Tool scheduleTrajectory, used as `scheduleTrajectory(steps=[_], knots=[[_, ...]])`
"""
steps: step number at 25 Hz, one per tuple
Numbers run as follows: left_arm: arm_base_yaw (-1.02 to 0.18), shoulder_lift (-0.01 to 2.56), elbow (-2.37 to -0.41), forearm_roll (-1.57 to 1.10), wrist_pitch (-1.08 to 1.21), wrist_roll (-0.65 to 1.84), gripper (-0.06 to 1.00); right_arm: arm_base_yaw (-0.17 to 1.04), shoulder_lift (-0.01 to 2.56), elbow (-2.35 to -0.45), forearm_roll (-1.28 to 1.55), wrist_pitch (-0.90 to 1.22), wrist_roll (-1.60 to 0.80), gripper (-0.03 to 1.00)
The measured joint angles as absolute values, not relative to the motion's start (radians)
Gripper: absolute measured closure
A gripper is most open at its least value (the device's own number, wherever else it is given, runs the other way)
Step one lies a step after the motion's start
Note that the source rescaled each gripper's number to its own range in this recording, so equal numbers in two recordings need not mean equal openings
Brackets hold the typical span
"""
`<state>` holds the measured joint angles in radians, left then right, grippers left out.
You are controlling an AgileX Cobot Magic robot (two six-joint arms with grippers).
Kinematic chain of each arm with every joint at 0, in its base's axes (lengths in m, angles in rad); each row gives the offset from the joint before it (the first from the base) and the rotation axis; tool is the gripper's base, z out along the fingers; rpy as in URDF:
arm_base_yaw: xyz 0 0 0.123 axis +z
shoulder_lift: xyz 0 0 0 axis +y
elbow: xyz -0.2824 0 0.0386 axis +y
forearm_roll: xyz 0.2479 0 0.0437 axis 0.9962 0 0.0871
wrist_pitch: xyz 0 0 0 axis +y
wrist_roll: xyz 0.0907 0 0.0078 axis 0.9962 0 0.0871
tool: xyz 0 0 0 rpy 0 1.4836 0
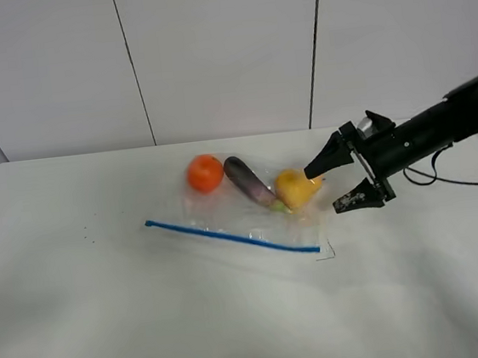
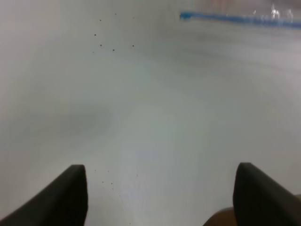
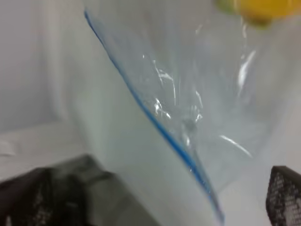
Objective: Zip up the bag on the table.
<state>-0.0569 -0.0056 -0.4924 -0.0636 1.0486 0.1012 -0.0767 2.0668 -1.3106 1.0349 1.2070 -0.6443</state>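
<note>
The bag (image 1: 251,208) was seen lying flat near the middle of the desk (image 1: 84,332), its blue zipper strip (image 1: 232,235) running along the edge nearest the camera, with an orange fruit (image 1: 205,173), a purple vegetable (image 1: 250,182) and a yellow one (image 1: 296,187) showing through the film. The right claw (image 1: 340,184) was held with its jaws spread wide and nothing between them, just beside the yellow item at the bag's right end. The left claw (image 2: 160,193) was also found wide apart and empty, over bare desk, well away from the strip.

The zipper appeared already to have been worked. Trouble was judged most likely from a grasp on the slack, crinkly film rather than the strip itself: the bag could be dragged across the smooth desk instead of being sealed. With the left end unpinned, the strip could be buckled, and the loose produce could be rolled against the seam.
</note>
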Motion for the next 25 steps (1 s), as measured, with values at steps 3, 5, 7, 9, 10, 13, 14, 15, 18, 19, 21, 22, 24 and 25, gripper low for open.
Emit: scheduleTrajectory(steps=[3,5,7,9,10,13,14,15,18,19,21,22,24,25], knots=[[-0.057,-0.006,-0.492,-0.064,1.049,0.101,-0.06,-0.077,2.039,-1.447,0.780,1.203,-0.483,-0.03],[-0.057,-0.006,-0.492,-0.064,1.049,0.101,-0.06,-0.077,2.027,-1.530,0.623,1.202,-0.383,-0.03],[-0.057,-0.006,-0.492,-0.064,1.049,0.101,-0.06,-0.077,2.019,-1.602,0.470,1.203,-0.301,-0.03],[-0.057,-0.006,-0.492,-0.064,1.049,0.101,-0.06,-0.077,2.016,-1.650,0.329,1.204,-0.233,-0.03],[-0.057,-0.006,-0.492,-0.064,1.049,0.101,-0.06,-0.077,2.016,-1.665,0.273,1.204,-0.207,-0.03],[-0.057,-0.006,-0.492,-0.064,1.049,0.101,-0.06,-0.077,2.015,-1.673,0.193,1.208,-0.165,-0.03],[-0.057,-0.006,-0.492,-0.064,1.049,0.101,-0.06,-0.077,2.009,-1.673,0.184,1.210,-0.161,-0.03],[-0.057,-0.006,-0.492,-0.064,1.049,0.101,-0.06,-0.077,2.006,-1.673,0.182,1.210,-0.157,-0.03],[-0.057,-0.006,-0.492,-0.064,1.049,0.101,-0.06,-0.077,1.978,-1.673,0.179,1.210,-0.153,-0.03],[-0.057,-0.006,-0.492,-0.064,1.049,0.101,-0.06,-0.077,1.969,-1.673,0.177,1.210,-0.151,-0.03],[-0.057,-0.006,-0.492,-0.064,1.049,0.101,-0.06,-0.077,1.950,-1.673,0.175,1.210,-0.151,-0.03],[-0.057,-0.006,-0.492,-0.064,1.049,0.101,-0.06,-0.077,1.944,-1.673,0.174,1.210,-0.151,-0.03],[-0.057,-0.006,-0.492,-0.064,1.049,0.101,-0.06,-0.077,1.931,-1.673,0.174,1.210,-0.151,-0.03],[-0.057,-0.006,-0.492,-0.064,1.049,0.101,-0.06,-0.077,1.926,-1.673,0.174,1.211,-0.151,-0.03]])
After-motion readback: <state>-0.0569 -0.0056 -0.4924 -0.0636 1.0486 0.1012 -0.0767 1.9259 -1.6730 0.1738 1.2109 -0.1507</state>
